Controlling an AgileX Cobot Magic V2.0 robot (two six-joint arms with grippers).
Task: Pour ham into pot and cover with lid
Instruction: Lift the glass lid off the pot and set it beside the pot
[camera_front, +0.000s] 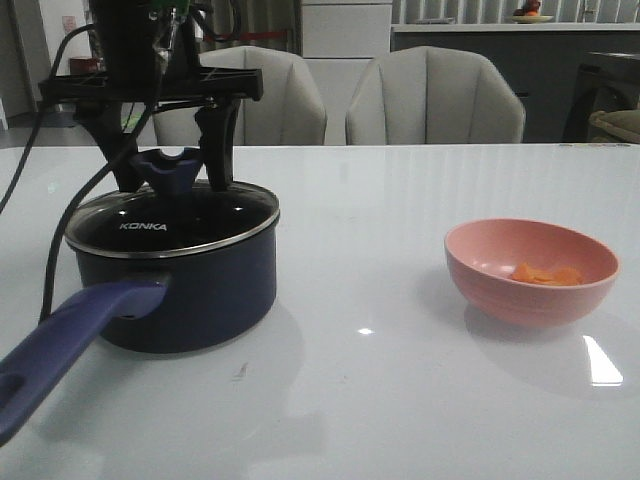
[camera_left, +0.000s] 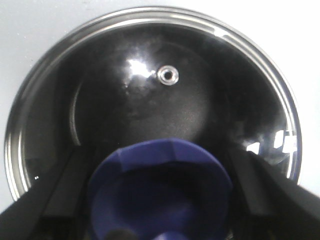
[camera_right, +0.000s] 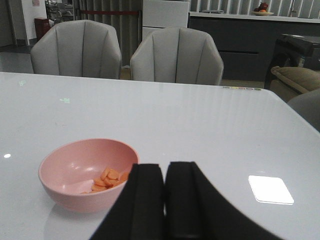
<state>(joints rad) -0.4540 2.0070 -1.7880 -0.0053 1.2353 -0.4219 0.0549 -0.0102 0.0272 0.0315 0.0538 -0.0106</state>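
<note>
The left claw (camera_front: 180, 165) is seen directly over the pot (camera_front: 185, 290), its two dark fingers (camera_front: 222, 140) set on either side of the knob (camera_front: 172, 168) of the lid (camera_front: 170, 225). The knob is flanked closely, though whether it is actually gripped cannot be told from the pictures. Beneath the claw the lid is seated level on the pot's rim, with the white "KONKA" lettering turned toward the camera. In the left wrist view the knob (camera_left: 160, 190) is framed between the fingers (camera_left: 265, 190), and the steel rim of the lid (camera_left: 40, 90) is shown all round. The handle (camera_front: 70, 340) is pointed away from the claw, toward the near edge of the surface (camera_front: 380, 400).

The right claw (camera_right: 164, 200) is held narrow, its fingers pressed together and nothing between them. Just beyond it, a pink bowl (camera_right: 87, 175) is found on the surface, with the ham (camera_right: 109, 179) lying inside. Bowl (camera_front: 530, 272) and pot are set well apart.
</note>
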